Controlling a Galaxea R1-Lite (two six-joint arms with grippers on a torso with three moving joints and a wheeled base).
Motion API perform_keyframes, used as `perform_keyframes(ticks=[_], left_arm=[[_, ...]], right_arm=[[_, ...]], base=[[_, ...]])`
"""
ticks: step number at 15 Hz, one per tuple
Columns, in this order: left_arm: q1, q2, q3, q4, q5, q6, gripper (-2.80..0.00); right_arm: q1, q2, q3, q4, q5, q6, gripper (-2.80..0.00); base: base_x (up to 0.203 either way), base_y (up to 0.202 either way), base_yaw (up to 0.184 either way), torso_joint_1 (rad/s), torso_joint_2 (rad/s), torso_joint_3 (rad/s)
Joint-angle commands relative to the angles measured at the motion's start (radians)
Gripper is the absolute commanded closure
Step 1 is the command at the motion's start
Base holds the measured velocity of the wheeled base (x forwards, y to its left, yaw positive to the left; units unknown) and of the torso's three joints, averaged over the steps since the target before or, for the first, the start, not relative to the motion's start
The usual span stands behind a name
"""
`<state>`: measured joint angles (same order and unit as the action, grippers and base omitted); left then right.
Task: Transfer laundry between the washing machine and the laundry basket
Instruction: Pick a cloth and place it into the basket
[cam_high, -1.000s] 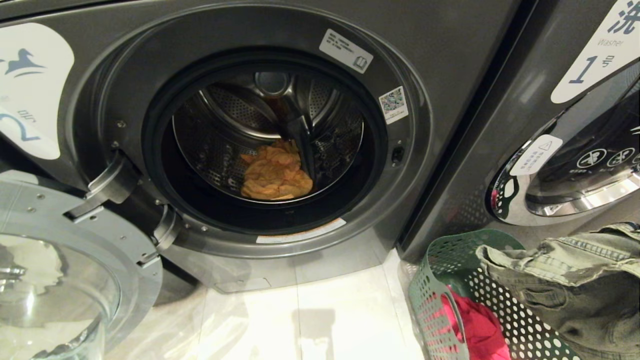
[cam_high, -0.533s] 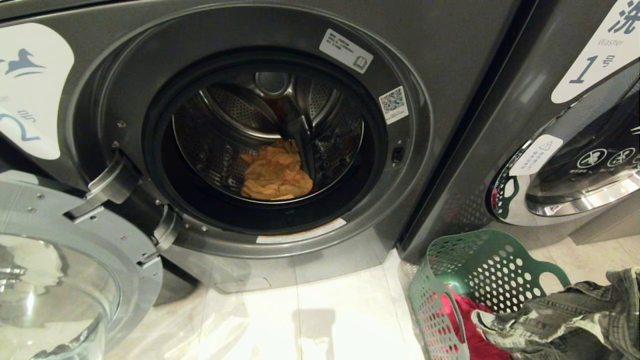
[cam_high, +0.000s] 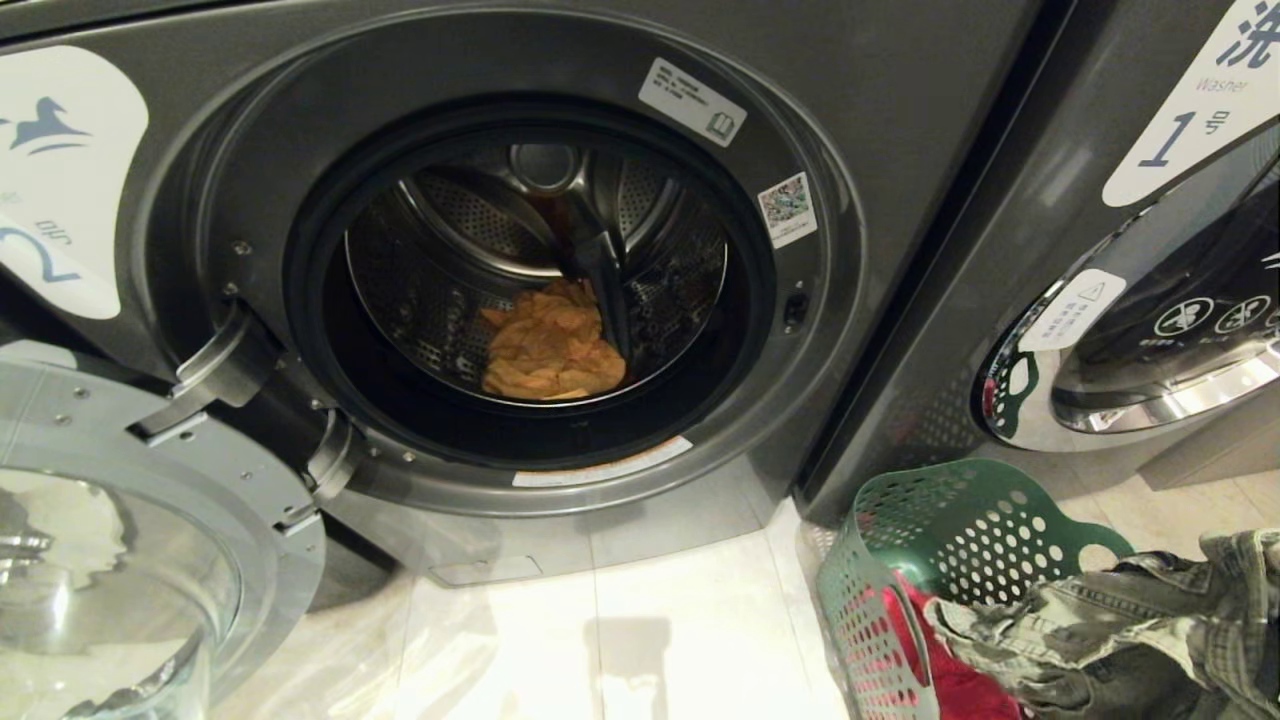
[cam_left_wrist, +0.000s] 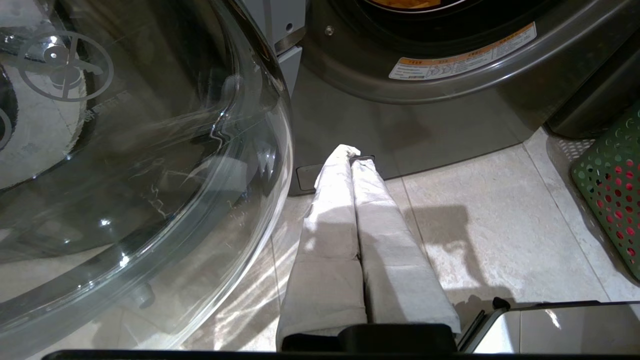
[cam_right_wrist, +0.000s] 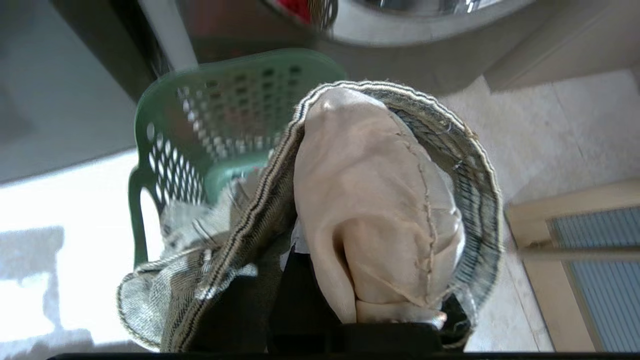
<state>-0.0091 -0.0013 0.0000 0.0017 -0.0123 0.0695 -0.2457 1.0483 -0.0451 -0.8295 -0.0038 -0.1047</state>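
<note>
Your right claw (cam_right_wrist: 350, 280) is wrapped up in the denim garment (cam_high: 1110, 630), so you cannot tell how wide it is; the denim hangs over the green laundry basket (cam_high: 900, 520). A red garment (cam_high: 945, 660) already lies inside. One orange garment (cam_high: 550, 345) waits in the washing machine (cam_high: 480, 60) drum. Your left claw (cam_left_wrist: 352, 155) is closed and empty near the floor.
</note>
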Motion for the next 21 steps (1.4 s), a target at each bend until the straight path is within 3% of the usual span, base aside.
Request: perform_keyframes(ticks=[1,8,12,17,20,21], left_arm=[[0.0,0.0,0.0,0.0,0.0,0.001,0.0],[0.0,0.0,0.0,0.0,0.0,0.0,0.0],[0.0,-0.001,0.0,0.0,0.0,0.0,0.0],[0.0,-0.002,0.0,0.0,0.0,0.001,0.0],[0.0,-0.001,0.0,0.0,0.0,0.0,0.0],[0.0,-0.001,0.0,0.0,0.0,0.0,0.0]], right_arm=[[0.0,0.027,-0.003,-0.026,-0.001,-0.001,-2.8],[0.01,0.027,0.015,-0.028,-0.001,-0.002,-2.8],[0.143,-0.082,0.019,0.134,-0.004,-0.011,-2.8],[0.217,-0.109,0.042,0.184,-0.11,-0.025,-2.8],[0.216,-0.104,0.044,0.191,-0.244,-0.031,-2.8],[0.217,-0.105,0.044,0.191,-0.246,-0.031,-2.8]], base=[[0.0,0.0,0.0,0.0,0.0,0.0],[0.0,0.0,0.0,0.0,0.0,0.0],[0.0,0.0,0.0,0.0,0.0,0.0],[0.0,0.0,0.0,0.0,0.0,0.0],[0.0,0.0,0.0,0.0,0.0,0.0],[0.0,0.0,0.0,0.0,0.0,0.0]])
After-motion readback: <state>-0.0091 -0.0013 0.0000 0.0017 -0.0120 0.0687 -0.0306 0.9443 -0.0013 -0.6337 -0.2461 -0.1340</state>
